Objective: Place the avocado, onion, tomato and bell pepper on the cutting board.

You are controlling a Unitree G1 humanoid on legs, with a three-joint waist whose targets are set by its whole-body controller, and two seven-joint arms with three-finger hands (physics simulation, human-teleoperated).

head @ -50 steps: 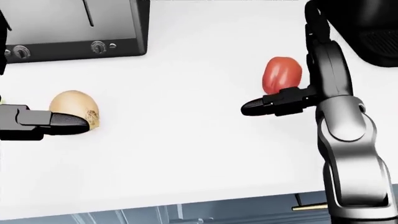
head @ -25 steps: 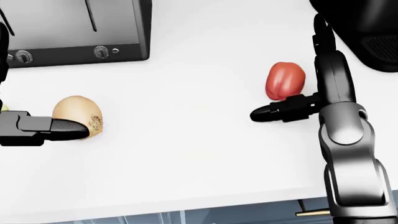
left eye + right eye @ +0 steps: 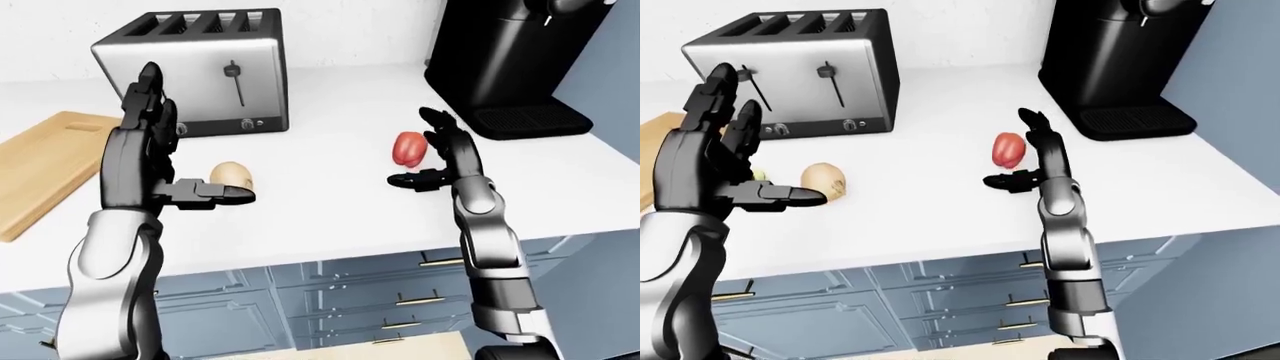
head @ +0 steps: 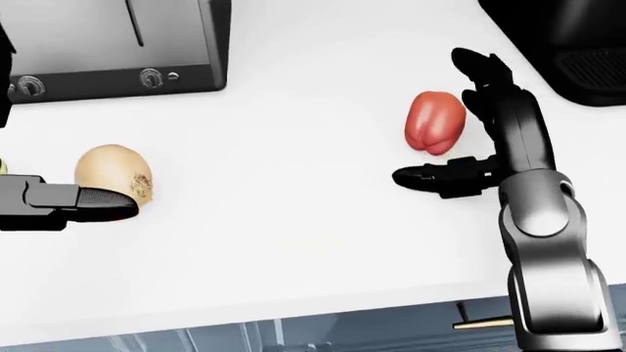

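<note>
The right hand (image 4: 467, 125) is hovering over the white counter (image 4: 293, 220) with its fingers spread and its thumb pointing toward the head view's left — released, gripping nothing. The red pepper (image 4: 434, 122) is lying on the counter just beside that hand, between the raised fingers and the thumb, but whether they are touching it cannot be told.

The left hand (image 3: 150, 161) is standing upright, fingers pointing up and thumb sticking out to the right — also released and empty. The onion (image 4: 112, 173) is sitting on the counter just beside the thumb tip; in the head view the thumb is overlapping its lower edge, and contact is unclear.

The board (image 3: 45, 161) is lying at the left-eye view's left edge, well apart from the pepper, with the left arm between it and the onion. A toaster (image 3: 200, 71) is standing above the onion in the view, and a black coffee machine (image 3: 510, 60) is standing at the upper right.
</note>
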